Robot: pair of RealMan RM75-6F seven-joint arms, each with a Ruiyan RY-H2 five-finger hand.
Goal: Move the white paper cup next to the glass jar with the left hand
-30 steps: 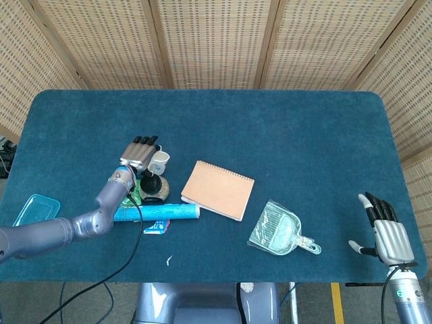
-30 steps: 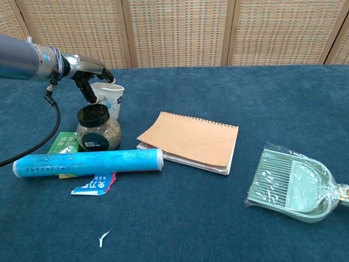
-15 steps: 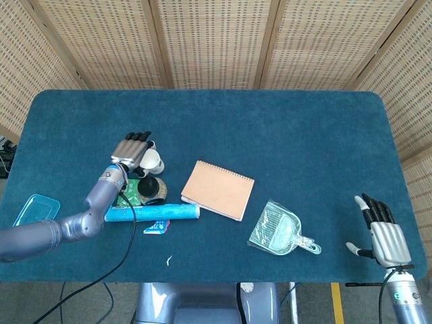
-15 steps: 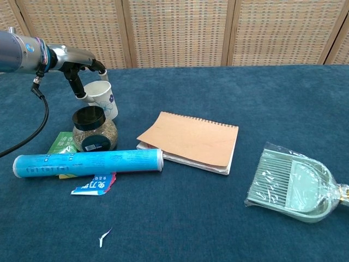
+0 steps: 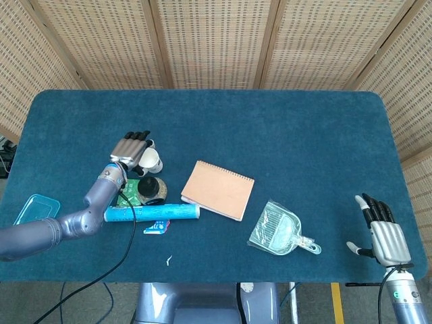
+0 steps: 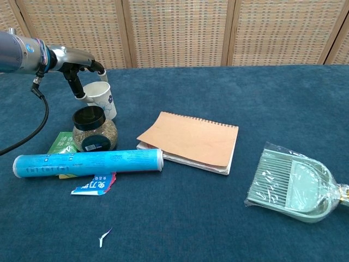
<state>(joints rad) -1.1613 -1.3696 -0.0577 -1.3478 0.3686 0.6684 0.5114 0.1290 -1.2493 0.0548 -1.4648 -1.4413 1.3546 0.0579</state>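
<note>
The white paper cup, with a blue flower print, leans to the left just behind the glass jar, which has a black lid and grainy contents. My left hand holds the cup, fingers over its rim and thumb against its left side. In the head view the left hand is left of the cup, with the jar just in front. My right hand hangs open over the table's front right corner, holding nothing.
A blue tube lies in front of the jar, over a green packet and a red and blue wrapper. A tan notebook lies mid-table and a clear dustpan to the right. A blue lid lies far left.
Over the last second my left hand shifted left with the cup, which went from upright to leaning left behind the jar. Since half a second ago almost nothing moved.
</note>
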